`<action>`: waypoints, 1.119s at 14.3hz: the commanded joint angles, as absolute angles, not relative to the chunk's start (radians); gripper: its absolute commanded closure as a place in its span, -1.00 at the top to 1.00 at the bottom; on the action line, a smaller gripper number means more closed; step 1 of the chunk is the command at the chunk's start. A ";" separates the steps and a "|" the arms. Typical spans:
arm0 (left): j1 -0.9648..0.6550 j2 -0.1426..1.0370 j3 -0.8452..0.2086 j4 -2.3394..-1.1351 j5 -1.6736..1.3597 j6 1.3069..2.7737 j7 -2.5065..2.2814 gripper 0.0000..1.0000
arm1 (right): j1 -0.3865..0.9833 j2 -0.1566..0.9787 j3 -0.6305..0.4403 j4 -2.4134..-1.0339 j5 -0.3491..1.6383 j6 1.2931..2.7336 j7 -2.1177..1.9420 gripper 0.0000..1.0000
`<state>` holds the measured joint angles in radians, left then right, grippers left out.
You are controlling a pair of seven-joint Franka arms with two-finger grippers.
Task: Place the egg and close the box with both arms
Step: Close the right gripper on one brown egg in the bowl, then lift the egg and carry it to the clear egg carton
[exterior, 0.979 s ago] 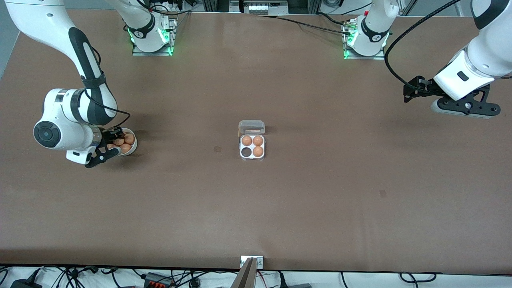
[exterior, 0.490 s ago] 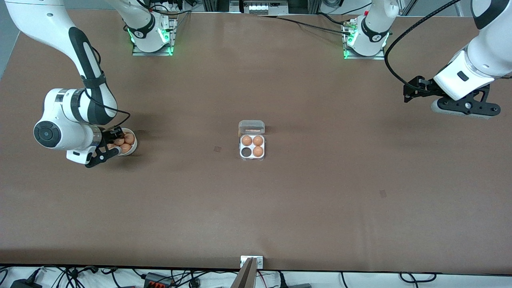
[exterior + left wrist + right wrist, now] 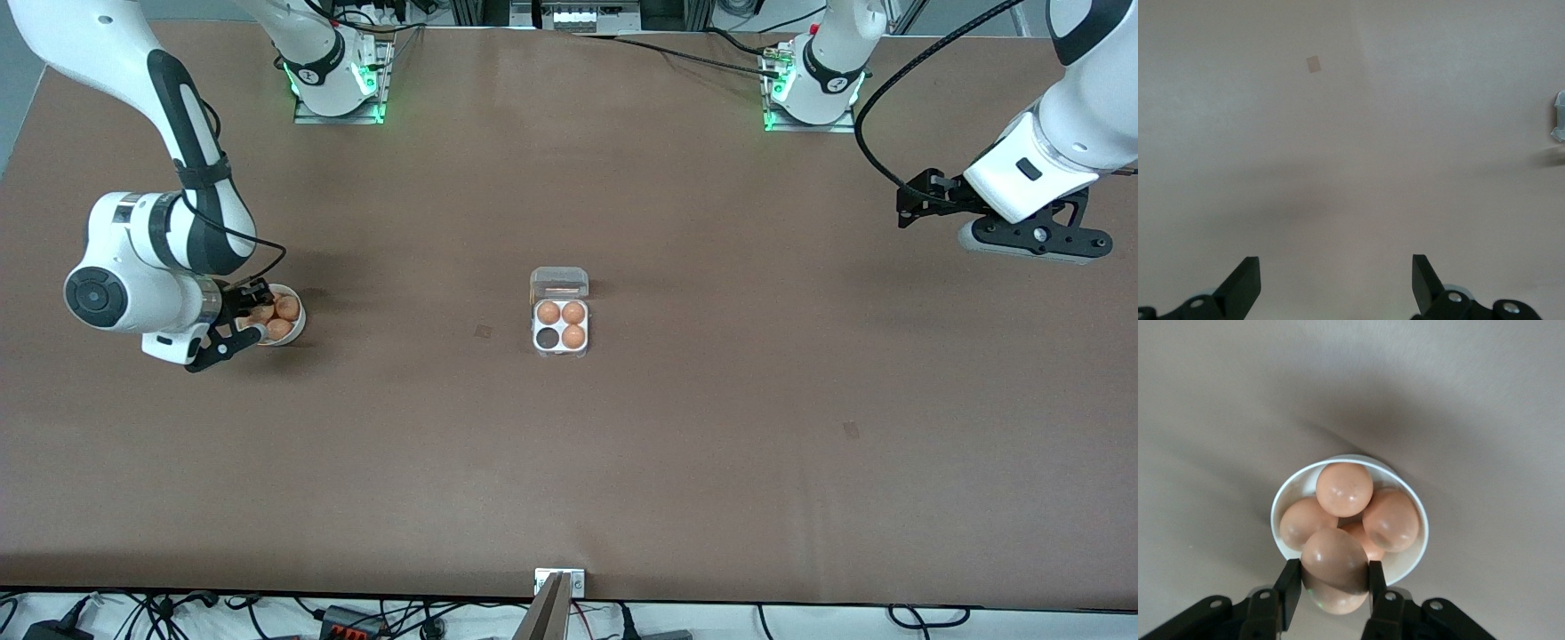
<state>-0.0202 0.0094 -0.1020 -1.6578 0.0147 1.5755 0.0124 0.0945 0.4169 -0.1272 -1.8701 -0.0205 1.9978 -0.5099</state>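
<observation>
Front view: the right gripper (image 3: 242, 331) is hanging over the bowl (image 3: 294, 331) near the surface's (image 3: 711, 444) right-arm edge; the box (image 3: 560, 324) is sitting mid-surface, lid open, one cup empty.

Left wrist view: the waiting left gripper (image 3: 1336, 283) is hovering, fingers released.

Right wrist view: its fingers (image 3: 1289, 583) are grasping an egg (image 3: 1333, 569) above the bowl.
</observation>
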 commanded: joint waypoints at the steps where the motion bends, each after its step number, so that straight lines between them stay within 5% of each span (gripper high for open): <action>1: -0.021 0.023 -0.103 -1.629 0.017 1.562 0.015 1.00 | 0.097 0.402 -0.107 -1.781 0.046 1.945 -0.503 -0.71; 6: -0.021 0.023 -0.103 -1.629 0.018 1.562 0.015 1.00 | 0.153 0.411 -0.069 -1.729 0.260 2.067 -0.499 -0.72; 16: -0.021 0.023 -0.103 -1.631 0.017 1.559 0.017 1.00 | 0.506 0.532 -0.069 -1.704 0.649 2.544 -0.453 -0.82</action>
<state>-0.0202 0.0098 -0.1020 -1.6577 0.0147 1.5753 0.0124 0.4564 0.4901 -0.0601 -1.7368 0.6148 2.4814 -0.4689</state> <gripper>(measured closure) 0.000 0.546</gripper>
